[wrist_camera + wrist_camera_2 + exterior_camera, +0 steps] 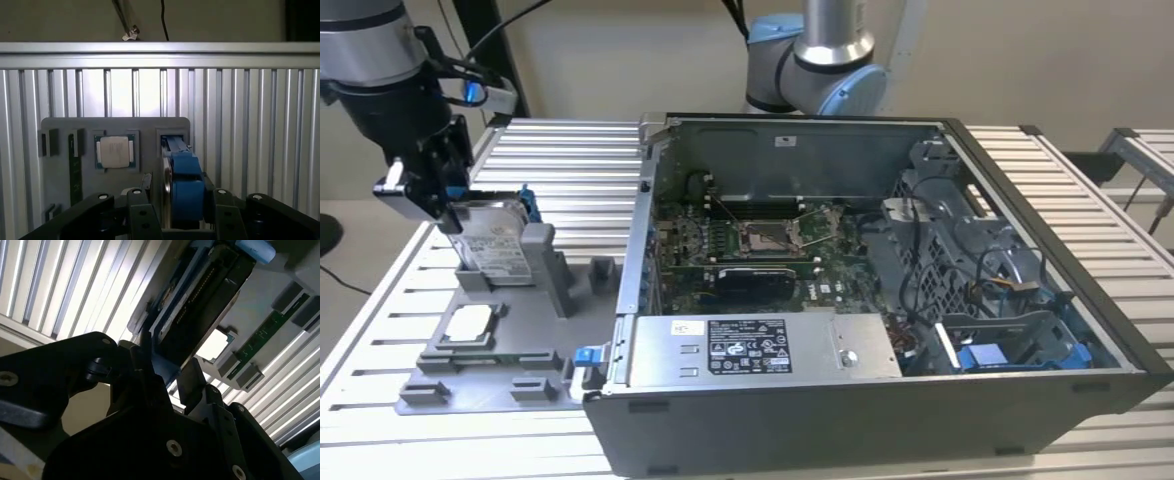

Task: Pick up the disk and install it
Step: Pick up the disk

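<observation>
The disk [495,240] stands on edge in a slot of the grey holder plate [480,385] at the exterior view's left, beside the open computer case [881,290]. It is silver-grey with a white label and a blue frame. My gripper [451,195] has come down over its top edge. In the first wrist view the disk's blue frame [186,187] sits between the two black fingers [143,207], with a narrow dark gap on each side, so the gripper [182,200] is open. In the second wrist view the disk's connector edge [197,295] runs away from the gripper [167,367].
A small square processor chip [114,151] lies in a pocket of the holder plate [150,130], next to the disk. Inside the case lie the motherboard [761,235], a grey power supply box [761,350] and a blue-trimmed drive bay [994,350]. The ribbed metal table [560,150] surrounds everything.
</observation>
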Available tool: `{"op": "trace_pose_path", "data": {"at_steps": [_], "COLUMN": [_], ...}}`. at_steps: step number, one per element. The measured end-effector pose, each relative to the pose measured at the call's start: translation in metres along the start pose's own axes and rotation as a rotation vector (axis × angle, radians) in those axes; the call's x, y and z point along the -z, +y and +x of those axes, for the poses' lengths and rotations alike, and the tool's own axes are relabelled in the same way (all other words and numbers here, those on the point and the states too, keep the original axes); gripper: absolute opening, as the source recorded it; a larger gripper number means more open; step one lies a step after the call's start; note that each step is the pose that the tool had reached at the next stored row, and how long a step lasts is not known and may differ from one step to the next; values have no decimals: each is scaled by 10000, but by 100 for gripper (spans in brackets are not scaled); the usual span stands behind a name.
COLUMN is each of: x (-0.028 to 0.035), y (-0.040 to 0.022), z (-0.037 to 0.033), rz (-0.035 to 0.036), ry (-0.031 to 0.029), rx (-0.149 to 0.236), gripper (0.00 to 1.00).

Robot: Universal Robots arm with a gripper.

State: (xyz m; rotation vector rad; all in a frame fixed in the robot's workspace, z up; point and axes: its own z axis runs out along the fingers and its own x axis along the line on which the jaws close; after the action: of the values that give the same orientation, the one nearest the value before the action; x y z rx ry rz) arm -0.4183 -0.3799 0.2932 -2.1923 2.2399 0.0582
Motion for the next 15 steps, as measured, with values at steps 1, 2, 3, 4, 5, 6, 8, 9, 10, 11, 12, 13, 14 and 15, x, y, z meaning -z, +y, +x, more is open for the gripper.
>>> {"op": "trace_pose_path", "data": {"at_steps": [1, 2, 3, 4, 5, 6, 8, 9, 10, 11, 12, 13, 14, 15], "x": [-17, -29, -36, -36, -36, -36, -37, -37, -37, -38, -39, -39, -39, -38], "y": [-1, -2, -2, -2, -2, -2, -2, -2, -2, -4, -9, -11, -13, -14], "z": [0, 1, 1, 1, 1, 1, 1, 1, 1, 1, 0, 0, 1, 1], "rz": [1, 1, 1, -1, -1, -1, 0, 1, 1, 2, 3, 3, 2, 2], "ry": [-1, -1, -1, 1, 0, 0, 0, -1, -1, -2, -2, -2, -2, -1], "rx": [0, 1, 3, 7, 7, 8, 8, 9, 8, 9, 16, 25, 33, 39], "gripper": [100, 100, 100, 100, 100, 100, 100, 100, 100, 100, 100, 100, 100, 100]}}
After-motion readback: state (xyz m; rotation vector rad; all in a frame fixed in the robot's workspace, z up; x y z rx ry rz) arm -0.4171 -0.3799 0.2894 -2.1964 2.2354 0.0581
